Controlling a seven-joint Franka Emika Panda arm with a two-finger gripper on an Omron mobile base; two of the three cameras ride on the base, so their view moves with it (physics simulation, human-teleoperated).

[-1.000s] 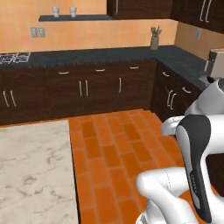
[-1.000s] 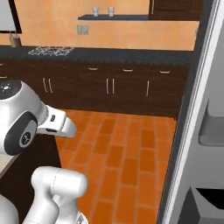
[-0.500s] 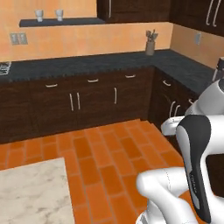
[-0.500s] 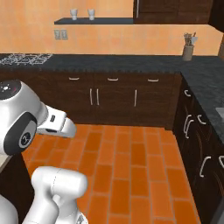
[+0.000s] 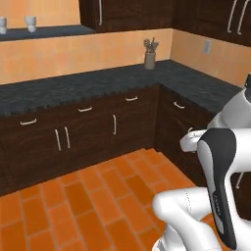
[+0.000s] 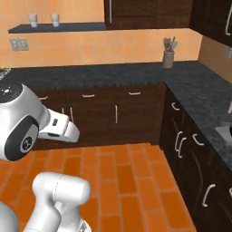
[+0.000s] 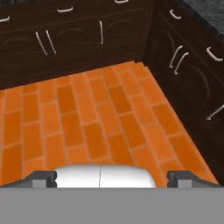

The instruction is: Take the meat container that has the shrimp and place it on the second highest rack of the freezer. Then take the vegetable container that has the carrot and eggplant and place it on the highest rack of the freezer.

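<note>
In the hand view my gripper [image 7: 113, 178] points down at the orange tiled floor [image 7: 87, 113]. Its two dark fingertips [image 7: 41, 178] stand far apart at the bottom corners, open, with nothing between them. The meat container with the shrimp, the vegetable container with the carrot and eggplant, and the freezer are out of view. My white arm [image 5: 215, 162] is folded close over the base, and its elbow [image 6: 18, 131] rises at the left of the right base view.
Dark wood cabinets [image 5: 88, 132] under a black counter [image 5: 98, 83] run along the back wall and turn a corner down the right side [image 6: 190, 145]. A utensil holder [image 6: 168, 58] stands in the corner. A shelf with cups [image 6: 54, 27] hangs above; a sink [image 6: 224, 131] sits far right.
The whole picture has shifted left as the base turns right. The marble counter and the grey door have left the views; the cabinet corner is now central. The gripper stays open.
</note>
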